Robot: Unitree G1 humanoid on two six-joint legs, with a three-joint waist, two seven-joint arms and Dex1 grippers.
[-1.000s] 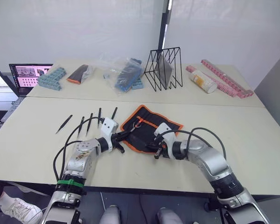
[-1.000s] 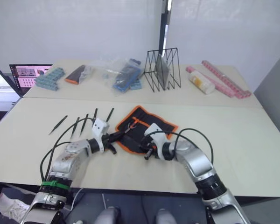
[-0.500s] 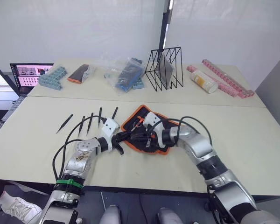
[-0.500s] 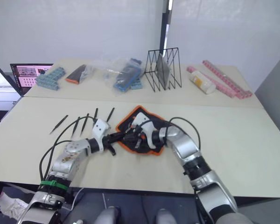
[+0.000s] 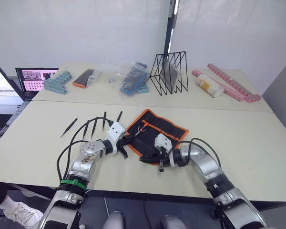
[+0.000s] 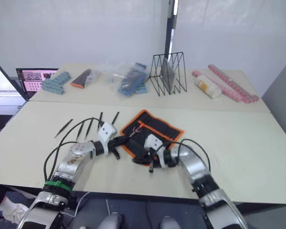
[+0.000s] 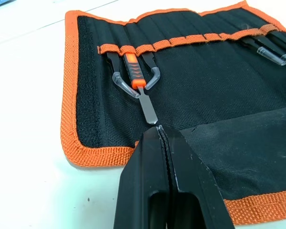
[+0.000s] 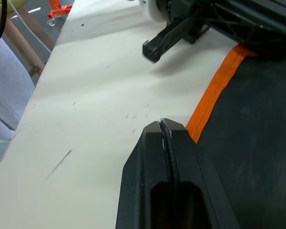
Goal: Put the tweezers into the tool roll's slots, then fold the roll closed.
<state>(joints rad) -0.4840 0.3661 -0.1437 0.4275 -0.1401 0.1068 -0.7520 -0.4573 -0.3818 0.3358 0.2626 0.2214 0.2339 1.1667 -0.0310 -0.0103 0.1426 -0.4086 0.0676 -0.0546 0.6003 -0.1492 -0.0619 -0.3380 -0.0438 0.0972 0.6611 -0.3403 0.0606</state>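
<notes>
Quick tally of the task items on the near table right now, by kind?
Loose tweezers on the table beside the roll: 5
Tool roll, lying open: 1
Grippers at the roll, left and right, both shut: 2
Total: 8

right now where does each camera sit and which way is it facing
Left and right eye views: on the head, looking forward and down at the table; both arms show, and both views share the tool roll and loose tweezers.
Left wrist view: looks along the shut left gripper at the roll's slots.
Right wrist view: looks along the shut right gripper at the roll's orange edge; the left gripper shows beyond.
</notes>
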